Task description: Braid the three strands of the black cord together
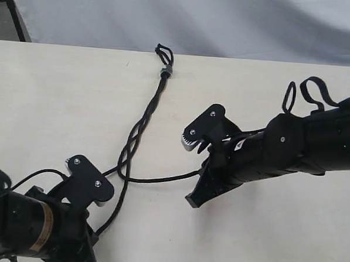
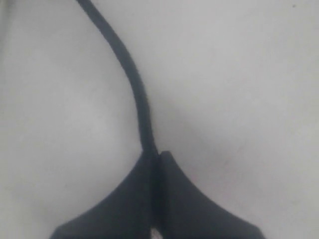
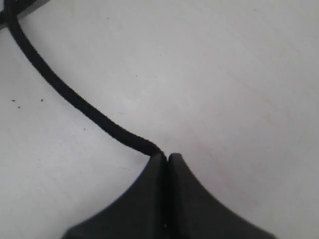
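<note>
At the lower left of the exterior view the left gripper (image 2: 155,155) sits low over the pale table (image 1: 42,94). Its jaws are pressed together and clamped on one of the three strands (image 1: 130,147). In the left wrist view that left strand (image 2: 133,84) comes out of the closed tips and curves away across the table top. Just behind that gripper another strand (image 1: 116,207) runs loose toward the left, and its end passes out of sight behind the left arm. Further up, the black cord (image 1: 152,103) lies on the table, stretched out from a small loop (image 1: 164,51) and a grey band (image 1: 165,71) near the far edge, where a white cloth (image 1: 227,22) hangs behind. Below the band the strands are wound around one another in a loose twist, and lower down they separate and cross. From that crossing the right strand (image 1: 161,178) lies nearly level across the table to the right gripper (image 3: 163,157). In the right wrist view its jaws are together and pinched on this strand, which leaves the closed tips and bends off over the table. The two grippers are well apart, with the crossing between them.
</note>
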Robot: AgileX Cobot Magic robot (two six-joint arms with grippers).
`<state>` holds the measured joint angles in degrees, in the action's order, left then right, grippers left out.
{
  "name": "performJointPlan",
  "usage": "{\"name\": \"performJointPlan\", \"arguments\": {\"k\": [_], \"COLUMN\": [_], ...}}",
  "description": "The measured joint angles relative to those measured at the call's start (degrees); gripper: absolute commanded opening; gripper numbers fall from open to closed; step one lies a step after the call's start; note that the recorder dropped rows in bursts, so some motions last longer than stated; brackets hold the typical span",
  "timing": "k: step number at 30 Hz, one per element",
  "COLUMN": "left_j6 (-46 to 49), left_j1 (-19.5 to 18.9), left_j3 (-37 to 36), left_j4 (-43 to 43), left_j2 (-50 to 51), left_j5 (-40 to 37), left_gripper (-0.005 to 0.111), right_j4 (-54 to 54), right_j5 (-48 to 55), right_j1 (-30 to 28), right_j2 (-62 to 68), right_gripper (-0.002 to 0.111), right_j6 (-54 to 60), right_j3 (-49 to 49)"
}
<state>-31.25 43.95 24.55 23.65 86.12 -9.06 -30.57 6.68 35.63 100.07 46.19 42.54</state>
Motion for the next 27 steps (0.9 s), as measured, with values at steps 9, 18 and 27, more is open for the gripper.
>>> {"name": "performJointPlan", "arguments": {"k": [9, 18, 27], "left_j6": [-0.82, 0.04, 0.17], "left_j1": [0.00, 0.00, 0.00], "left_j3": [-2.39, -2.39, -2.39], "left_j4": [-0.86, -3.67, -4.18], "left_j2": [-10.63, -12.75, -12.75], "left_j5": [-1.23, -4.64, -4.43], "left_gripper": [0.001, 0.001, 0.001], "right_j4": [0.16, 0.25, 0.25], "right_j5": [-0.26, -1.39, -0.44], "right_j1": [-0.97, -4.52, -4.58], "right_j2": [0.00, 0.00, 0.00], "right_gripper": [0.000, 0.000, 0.000], "right_j6": [1.61, 2.22, 2.22], "right_j3": [0.00, 0.24, 1.35]}}
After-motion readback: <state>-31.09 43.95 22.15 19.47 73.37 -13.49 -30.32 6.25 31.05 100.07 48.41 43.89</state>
